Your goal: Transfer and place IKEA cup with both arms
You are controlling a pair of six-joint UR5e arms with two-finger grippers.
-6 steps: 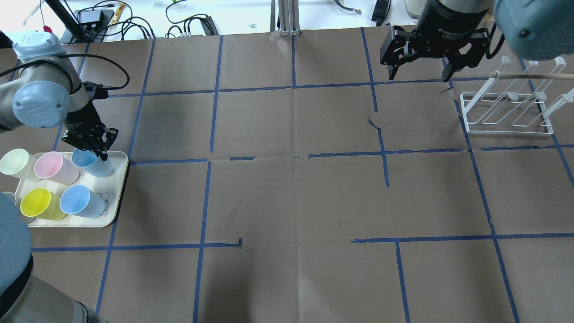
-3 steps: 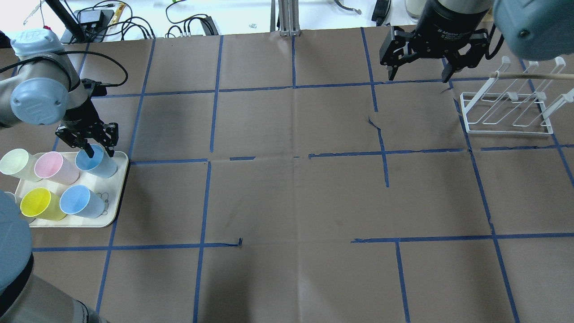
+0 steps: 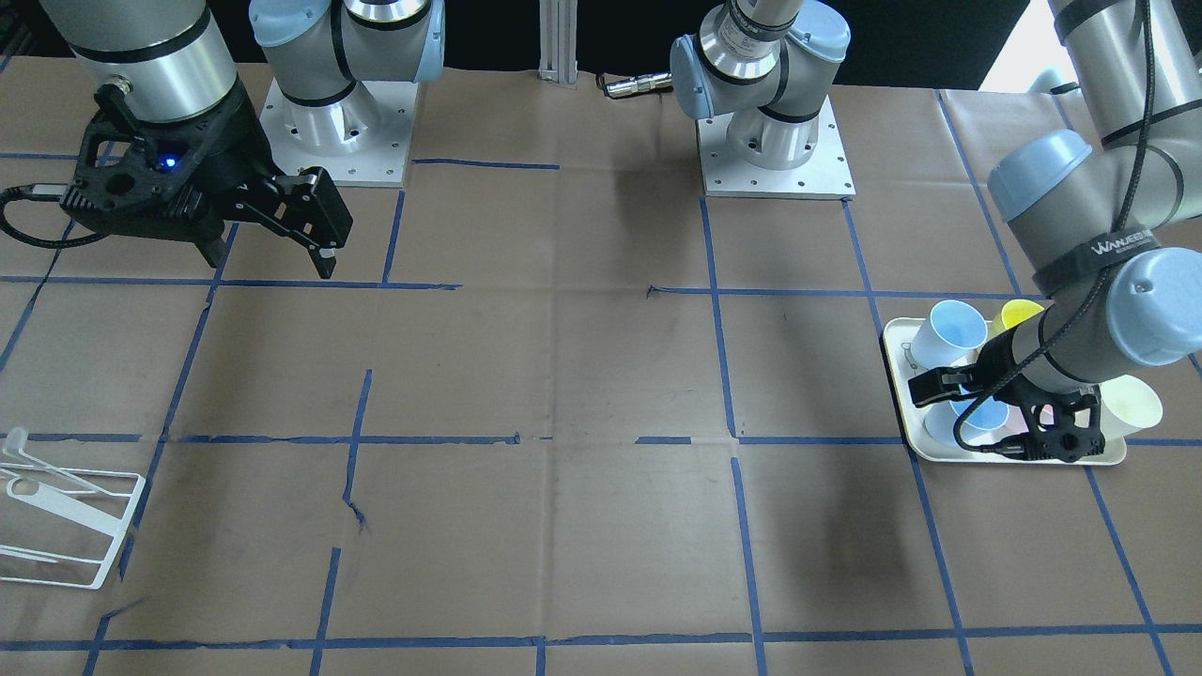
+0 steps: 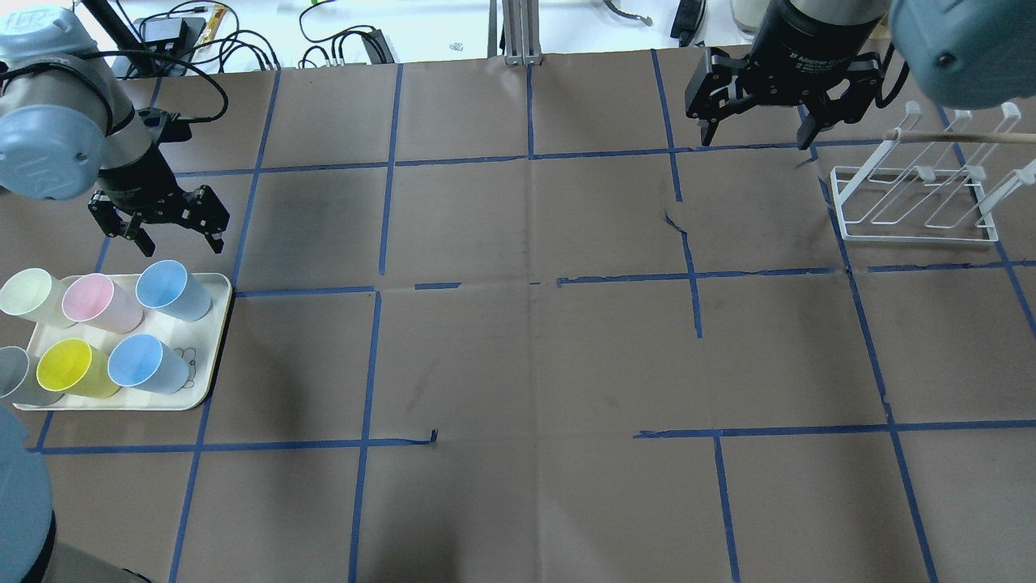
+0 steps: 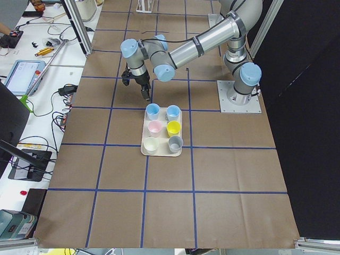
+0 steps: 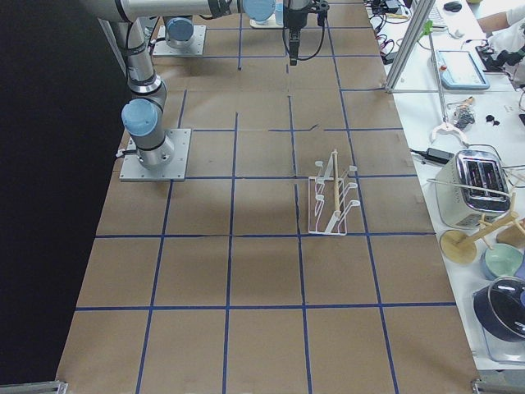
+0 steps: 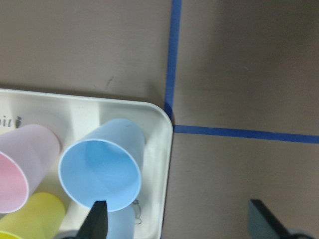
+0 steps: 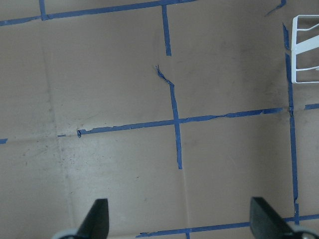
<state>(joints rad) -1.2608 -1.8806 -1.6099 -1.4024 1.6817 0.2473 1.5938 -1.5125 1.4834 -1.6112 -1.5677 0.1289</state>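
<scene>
Black WANJEED strap (image 3: 1082,262) (left arm (image 3: 1056,205))

Cup (image 4: 172,290): pale-blue tumbler, upright, mouth up, in tray (image 4: 206,368) corner beside pink cup (image 4: 101,301). Left end effector (image 4: 182,243) hangs clear, jaws spread.

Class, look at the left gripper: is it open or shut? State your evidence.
Open. The left gripper has its fingers spread wide apart with nothing between them. The IKEA cup stands upright on the tray, ungripped.
</scene>
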